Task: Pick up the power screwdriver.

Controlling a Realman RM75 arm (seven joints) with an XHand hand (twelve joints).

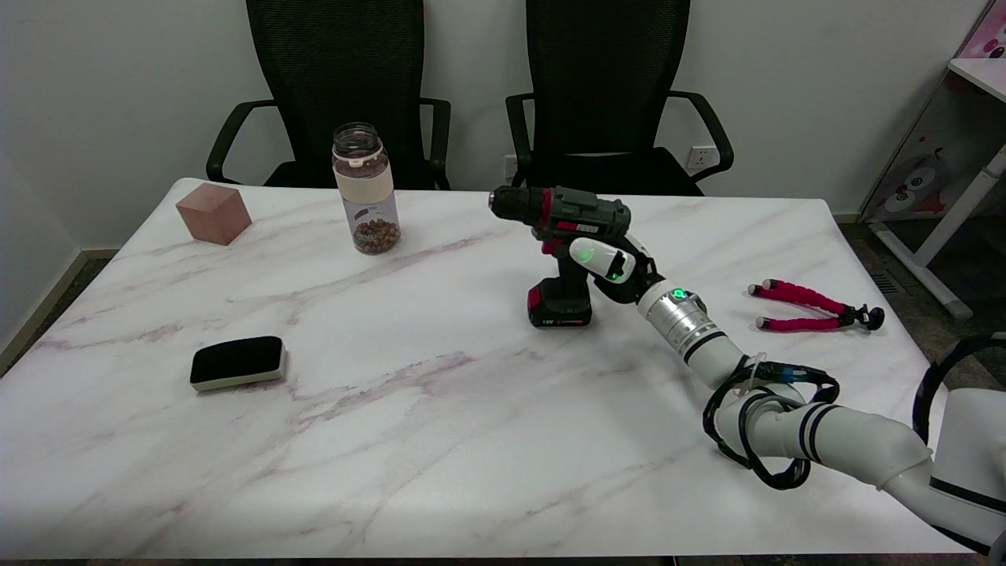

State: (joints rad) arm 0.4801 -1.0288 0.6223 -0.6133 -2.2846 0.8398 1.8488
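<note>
- The power screwdriver (562, 255) stands upright on its battery foot near the middle of the bench (440, 440), chuck pointing toward the picture's left; the foot looks to be on the marble top.
- Our right hand (613, 263) sits against the grip, just below the motor body, on the side away from the chuck. A white finger lies across the handle, but the far side is hidden, so we cannot tell whether the hand has closed round it or only rests there.
- We judge the tool heavy for its size and stiff, with weight at both ends: motor on top, battery pack below. The handle between them is the place to hold.
- The casing is hard plastic, likely with rubbery grip panels, so it should not slip much, yet a loose hold would let the nose tip down.
- It is not fragile, though a fall could mark the bench.
- We would wrap the handle high, close under the body, before lifting.
- The jar (365, 189), wooden block (213, 213), eraser (236, 362) and red tripod (813, 306) lie well apart from it.
</note>
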